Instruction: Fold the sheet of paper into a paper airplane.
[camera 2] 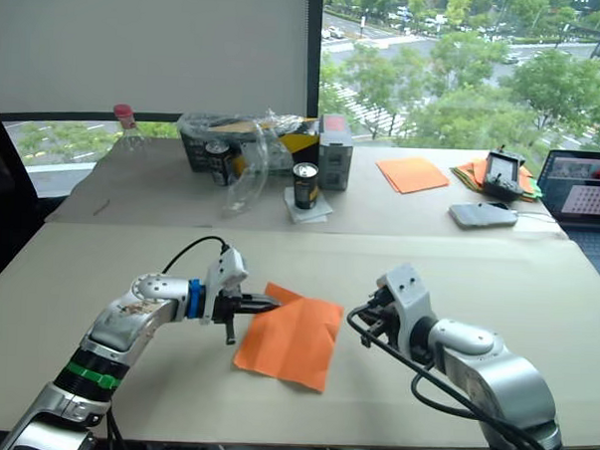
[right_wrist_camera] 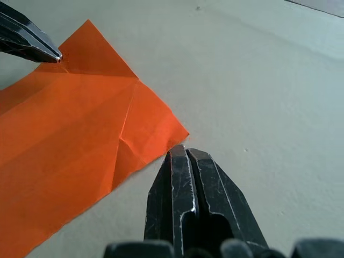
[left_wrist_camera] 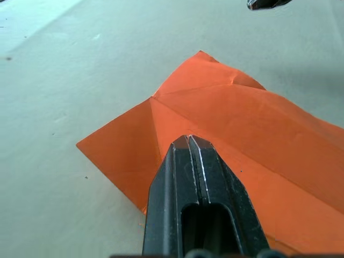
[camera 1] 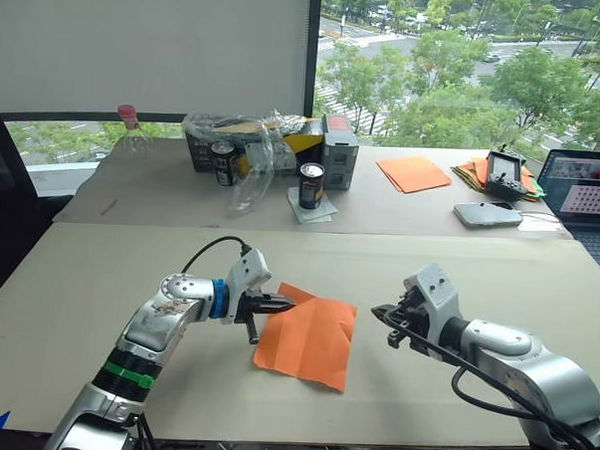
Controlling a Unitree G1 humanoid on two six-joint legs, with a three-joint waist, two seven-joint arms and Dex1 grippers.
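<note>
1. We found the sheet of paper (camera 1: 307, 337) lying on the near table (camera 1: 99, 276), between our two grippers, still a creased rectangle and not yet a paper airplane.
2. Its crease lines showed as diagonals running in from the corners at the far end, plus long lines down the length. We judged these to be pre-folds that had been opened out again, since the sheet lay nearly flat with only a slight lift along the ridges.
3. Our left gripper (camera 1: 285, 304) had its two black fingers pressed together, tips resting at the sheet's far left corner. From the left wrist view the tips sat over the paper, but we could not tell whether they pinched any of it or merely pressed on it.
4. Our right gripper (camera 1: 380, 313) also had its fingers closed on nothing, hovering just beside the sheet's right edge without touching it.
5. As we judged it, almost everything remained: folding the corners in to make a nose, closing the body along the centre line, and turning down the wings.
6. On the far table stood a can (camera 1: 311, 185), a small stack of plain orange sheets (camera 1: 413, 173) and a laptop (camera 1: 586, 188), none of it in play.
</note>
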